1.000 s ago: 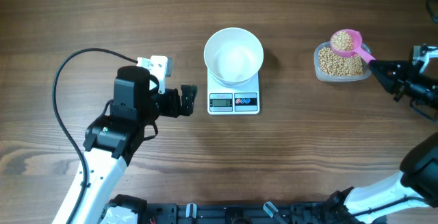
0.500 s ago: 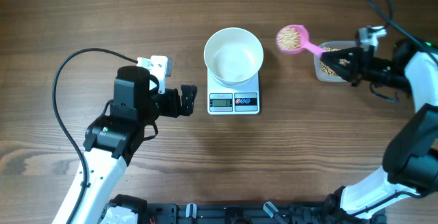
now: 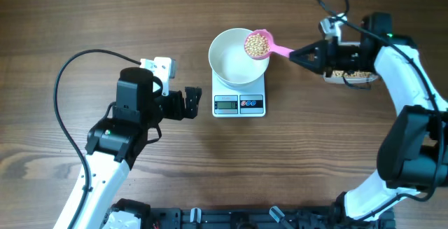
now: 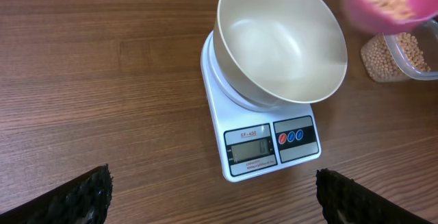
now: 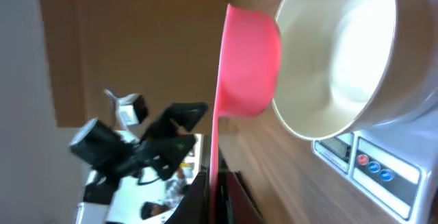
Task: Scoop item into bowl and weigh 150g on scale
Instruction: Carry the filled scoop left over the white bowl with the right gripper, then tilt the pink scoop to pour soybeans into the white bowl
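Note:
The white bowl (image 3: pixel 239 56) stands on the scale (image 3: pixel 239 103) at the table's middle. My right gripper (image 3: pixel 297 54) is shut on the handle of a pink scoop (image 3: pixel 257 45), which is heaped with the item, tan beans (image 3: pixel 257 44), and hangs over the bowl's right rim. The right wrist view shows the scoop (image 5: pixel 250 63) from below beside the bowl (image 5: pixel 342 53). My left gripper (image 3: pixel 194 103) is open and holds nothing, just left of the scale. In the left wrist view the bowl (image 4: pixel 280 46) looks bare inside.
A clear tub of beans (image 3: pixel 348 73) lies partly under my right arm, right of the scale. A small white part (image 3: pixel 159 66) sits by the left arm. The left arm's black cable (image 3: pixel 66 103) loops over the table's left side.
My right gripper has carried the loaded scoop leftward from above the tub to over the bowl's right rim. The left arm has not moved.

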Tool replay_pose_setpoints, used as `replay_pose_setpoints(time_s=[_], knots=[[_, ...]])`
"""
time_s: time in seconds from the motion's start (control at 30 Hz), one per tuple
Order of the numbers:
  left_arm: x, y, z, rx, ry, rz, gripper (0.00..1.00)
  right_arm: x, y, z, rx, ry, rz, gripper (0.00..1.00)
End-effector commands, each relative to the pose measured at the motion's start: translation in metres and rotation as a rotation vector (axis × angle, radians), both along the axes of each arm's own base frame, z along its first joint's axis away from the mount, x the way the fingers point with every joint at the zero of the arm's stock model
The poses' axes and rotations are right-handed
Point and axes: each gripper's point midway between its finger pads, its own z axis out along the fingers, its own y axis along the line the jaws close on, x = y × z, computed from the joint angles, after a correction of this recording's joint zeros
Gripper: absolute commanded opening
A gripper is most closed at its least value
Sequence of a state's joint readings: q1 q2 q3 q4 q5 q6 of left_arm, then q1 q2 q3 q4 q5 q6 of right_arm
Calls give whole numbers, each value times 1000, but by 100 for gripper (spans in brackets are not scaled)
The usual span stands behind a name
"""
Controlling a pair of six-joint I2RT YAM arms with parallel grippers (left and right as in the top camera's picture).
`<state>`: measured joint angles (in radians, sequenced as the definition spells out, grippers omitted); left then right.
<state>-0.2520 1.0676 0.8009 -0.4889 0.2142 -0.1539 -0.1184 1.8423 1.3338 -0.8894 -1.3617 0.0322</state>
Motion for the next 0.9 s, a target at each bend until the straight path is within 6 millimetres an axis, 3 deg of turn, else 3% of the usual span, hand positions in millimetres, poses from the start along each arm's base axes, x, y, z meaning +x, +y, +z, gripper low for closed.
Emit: replay_pose_setpoints(time_s=[0.0, 0.23, 0.53, 0.87], knots=[[0, 4, 2, 13, -19, -1, 100, 6, 15, 1, -109, 23, -20, 4], [0, 4, 2, 14, -19, 0, 100, 25, 31, 22, -282, -155, -98, 4], [0, 4, 2, 14, -18, 0, 100, 31, 49, -9, -555, -236, -121, 4], [0, 4, 2, 14, -18, -1, 100, 30, 63, -24, -745, -382, -66, 5]])
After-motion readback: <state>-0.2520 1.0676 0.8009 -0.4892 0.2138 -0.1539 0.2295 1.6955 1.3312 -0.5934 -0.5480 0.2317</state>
